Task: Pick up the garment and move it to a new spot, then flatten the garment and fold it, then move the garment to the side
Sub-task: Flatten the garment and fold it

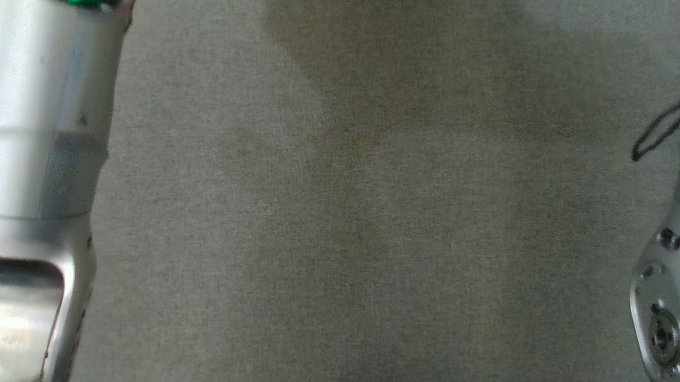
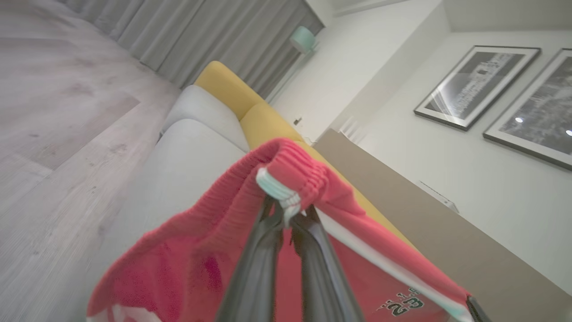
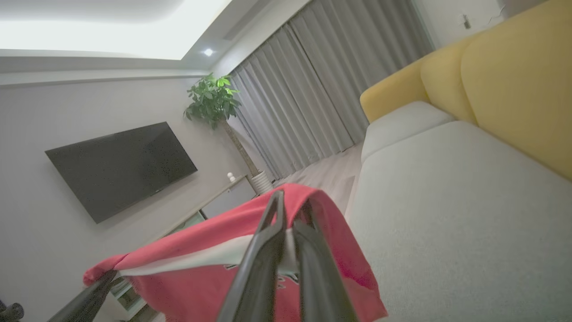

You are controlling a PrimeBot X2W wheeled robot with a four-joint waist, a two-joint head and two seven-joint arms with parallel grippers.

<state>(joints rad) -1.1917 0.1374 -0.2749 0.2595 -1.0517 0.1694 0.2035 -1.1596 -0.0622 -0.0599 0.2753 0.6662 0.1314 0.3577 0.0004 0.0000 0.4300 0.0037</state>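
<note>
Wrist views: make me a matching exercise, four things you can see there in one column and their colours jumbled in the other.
Things:
1. garment
2. sofa back
3. curtain
4. television

Colours:
A. black
B. red
C. grey
D. yellow

Pairs: 1-B, 2-D, 3-C, 4-A
</note>
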